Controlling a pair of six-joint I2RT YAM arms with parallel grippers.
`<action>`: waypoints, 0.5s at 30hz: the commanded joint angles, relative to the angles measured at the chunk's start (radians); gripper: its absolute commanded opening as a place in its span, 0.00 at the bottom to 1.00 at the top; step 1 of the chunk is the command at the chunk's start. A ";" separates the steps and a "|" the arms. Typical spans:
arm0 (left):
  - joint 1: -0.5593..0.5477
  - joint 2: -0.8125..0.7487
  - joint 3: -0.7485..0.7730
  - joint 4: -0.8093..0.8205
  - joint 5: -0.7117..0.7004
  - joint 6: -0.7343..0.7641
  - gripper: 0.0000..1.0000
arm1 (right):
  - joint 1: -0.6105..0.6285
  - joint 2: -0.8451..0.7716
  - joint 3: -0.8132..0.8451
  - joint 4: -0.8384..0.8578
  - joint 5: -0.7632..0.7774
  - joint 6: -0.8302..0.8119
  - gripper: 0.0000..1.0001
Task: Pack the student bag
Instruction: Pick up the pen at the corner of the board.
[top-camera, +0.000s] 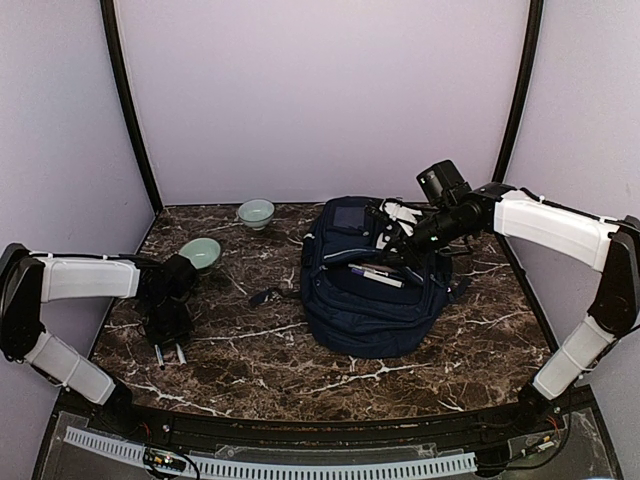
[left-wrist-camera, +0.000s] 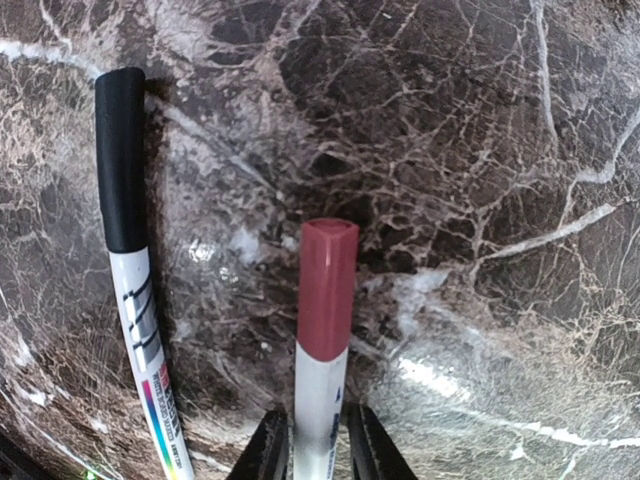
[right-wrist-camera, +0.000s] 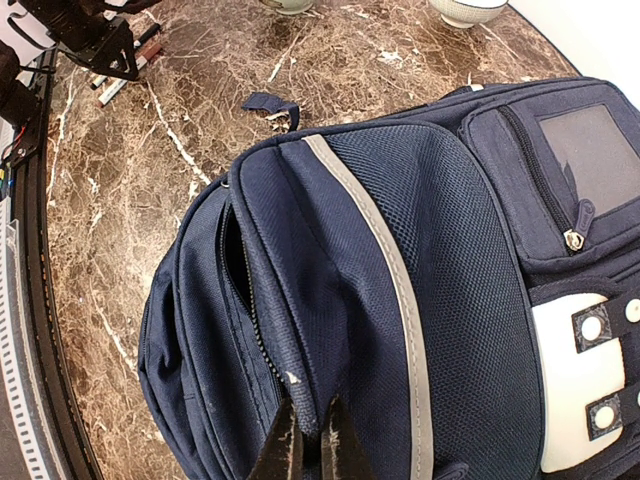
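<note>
**Desk:** What's in the foreground?

**Photographer:** The white rail (top-camera: 300, 466) runs along the near edge, and the marble table (top-camera: 300, 375) lies behind it.

**Desk:** Where's the bag?

**Photographer:** The bag (top-camera: 370, 300) lies centre-right on the table, front up. 1 pocket gapes with pens (top-camera: 375, 272) showing inside. The right gripper (right-wrist-camera: 310, 420) is pressed together on a fold of fabric beside the zip, seemingly holding the mouth open.

**Desk:** And on the left?

**Photographer:** There are 2 bowls, the far bowl (top-camera: 256, 212) and the near bowl (top-camera: 200, 252), both well apart from the bag. Smaller still are 2 markers lying side by side. The black marker (left-wrist-camera: 122, 160) is untouched. The left gripper (left-wrist-camera: 318, 445) straddles the white barrel of the red marker (left-wrist-camera: 327, 290), with a jaw on either side. I cannot tell whether the pinch has bitten.

**Desk:** What are the risks?

**Photographer:** There are 3, by my reading. The round barrel could roll or squirt out across the hard marble if the jaws are off-centre on it. They are placed away from its cap end, so the marker may droop on the lift and snag the zip edge. And the right gripper's hold is thin, so if the fabric slips the flap would drop over the pocket.
</note>
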 joint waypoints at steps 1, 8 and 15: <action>0.006 0.013 -0.018 0.012 0.014 0.002 0.22 | -0.010 -0.012 -0.007 0.043 -0.024 0.001 0.00; 0.005 -0.028 0.006 0.024 0.053 0.030 0.01 | -0.010 -0.008 -0.006 0.044 -0.024 0.001 0.00; -0.146 -0.098 0.132 0.134 0.128 0.052 0.00 | -0.009 0.000 -0.004 0.040 -0.023 -0.001 0.00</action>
